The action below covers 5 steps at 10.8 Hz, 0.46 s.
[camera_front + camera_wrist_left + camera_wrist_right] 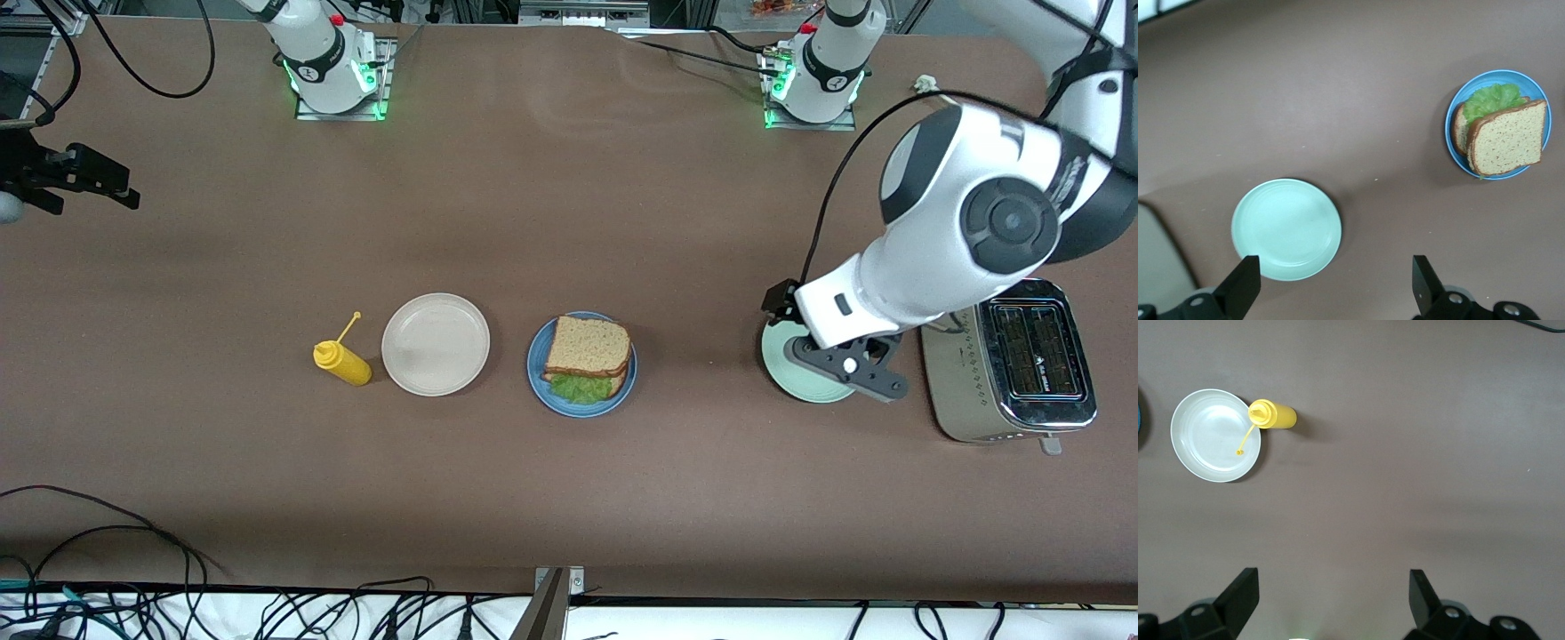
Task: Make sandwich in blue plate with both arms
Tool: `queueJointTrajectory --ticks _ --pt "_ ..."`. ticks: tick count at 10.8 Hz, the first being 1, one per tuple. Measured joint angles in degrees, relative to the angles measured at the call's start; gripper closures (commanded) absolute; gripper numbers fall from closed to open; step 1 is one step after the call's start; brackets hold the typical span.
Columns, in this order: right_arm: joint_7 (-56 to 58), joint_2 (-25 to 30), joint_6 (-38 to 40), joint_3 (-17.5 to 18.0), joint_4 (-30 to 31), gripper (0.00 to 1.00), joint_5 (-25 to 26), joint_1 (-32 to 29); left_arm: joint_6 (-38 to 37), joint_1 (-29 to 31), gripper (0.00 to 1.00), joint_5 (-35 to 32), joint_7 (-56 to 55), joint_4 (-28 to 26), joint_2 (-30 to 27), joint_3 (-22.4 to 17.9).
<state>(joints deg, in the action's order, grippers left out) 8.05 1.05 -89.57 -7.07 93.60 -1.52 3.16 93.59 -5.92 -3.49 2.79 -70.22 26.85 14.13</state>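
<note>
The sandwich [589,348] lies on the blue plate [538,369] in the middle of the table: two brown bread slices with green lettuce [580,388] sticking out at the edge nearer the front camera. The left wrist view shows the sandwich [1505,137] on the blue plate [1531,93] too. My left gripper [849,366] [1336,267] hangs open and empty over the edge of a mint-green plate [787,369]. My right gripper [1333,580] is open and empty, high over bare table near its base.
A beige-white plate [436,344] and a yellow squeeze bottle [342,360] stand beside the blue plate toward the right arm's end. A silver toaster [1022,360] stands at the left arm's end. Black gear [71,173] juts in at the right arm's end.
</note>
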Motion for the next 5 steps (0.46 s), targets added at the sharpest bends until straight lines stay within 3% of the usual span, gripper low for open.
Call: queueJointTrajectory --ticks 5 --pt "0.0 0.0 0.0 0.0 0.0 0.0 0.7 0.0 -6.4 3.2 0.0 -0.7 -0.1 0.0 -5.9 -0.3"
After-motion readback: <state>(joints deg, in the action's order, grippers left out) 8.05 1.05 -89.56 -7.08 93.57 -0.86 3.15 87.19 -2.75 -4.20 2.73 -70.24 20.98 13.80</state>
